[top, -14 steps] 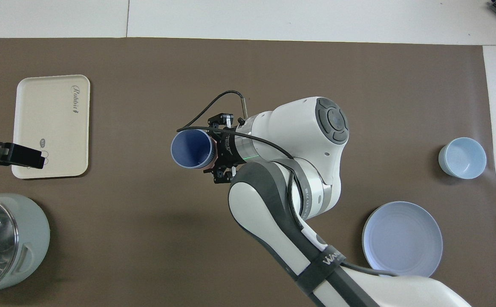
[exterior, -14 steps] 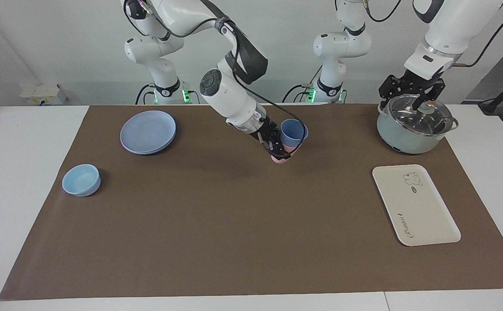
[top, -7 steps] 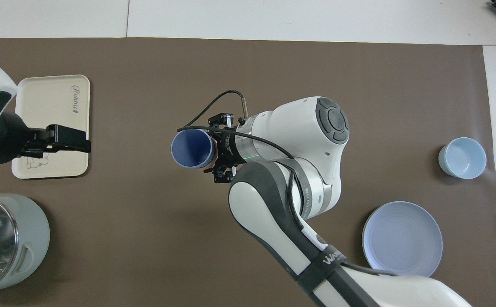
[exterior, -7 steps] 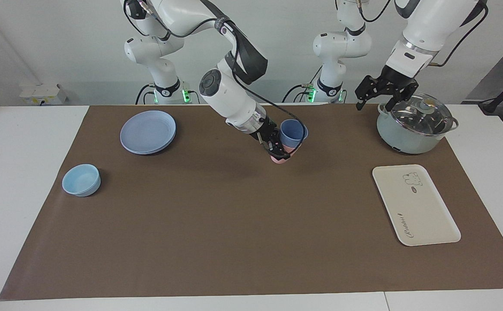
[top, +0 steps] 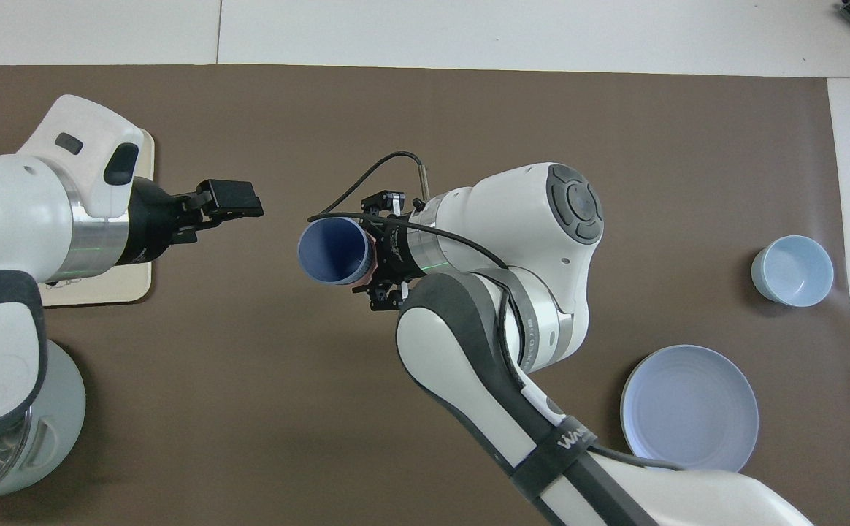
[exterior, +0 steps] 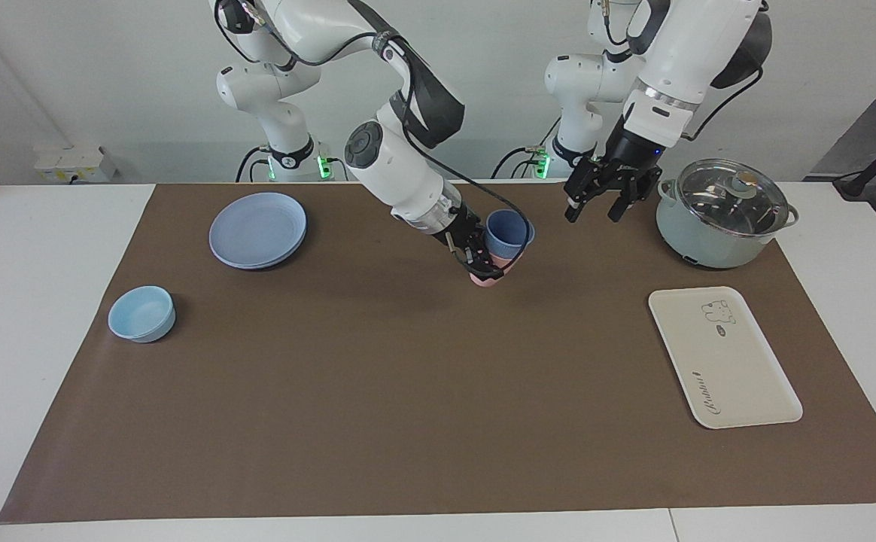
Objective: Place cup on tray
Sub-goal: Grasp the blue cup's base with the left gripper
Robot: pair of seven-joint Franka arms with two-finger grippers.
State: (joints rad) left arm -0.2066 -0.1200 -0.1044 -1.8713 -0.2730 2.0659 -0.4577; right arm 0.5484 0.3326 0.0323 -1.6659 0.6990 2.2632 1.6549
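Where the facing view is taken first, the right claw (exterior: 483,260) is seen well above the middle of the brown mat (exterior: 378,406), clamped shut on the pink tumbler (exterior: 485,277), in which the cup (exterior: 508,232) is nested. The stacked pair is tilted, mouth toward the left arm's end of the counter (exterior: 47,248). The left claw (exterior: 596,211) hangs in the air with its fingers apart and nothing between them, between the cup and the lidded pot (exterior: 720,214). The tray (exterior: 739,376) lies bare on the mat, well apart from both claws, toward the left arm's end. The blue plate (exterior: 257,229) and the light-blue bowl (exterior: 141,313) sit toward the right arm's end.

From the overhead view, the cup (top: 334,252) is seen mouth-on just off the right claw (top: 372,263), the pink tumbler almost wholly hidden. The left claw (top: 239,204) points toward the cup with a gap between them. The tray (top: 129,285) is largely covered by the left arm; only its lower end and part of its right edge show. The plate (top: 689,409) and bowl (top: 792,270) lie well apart from both claws.
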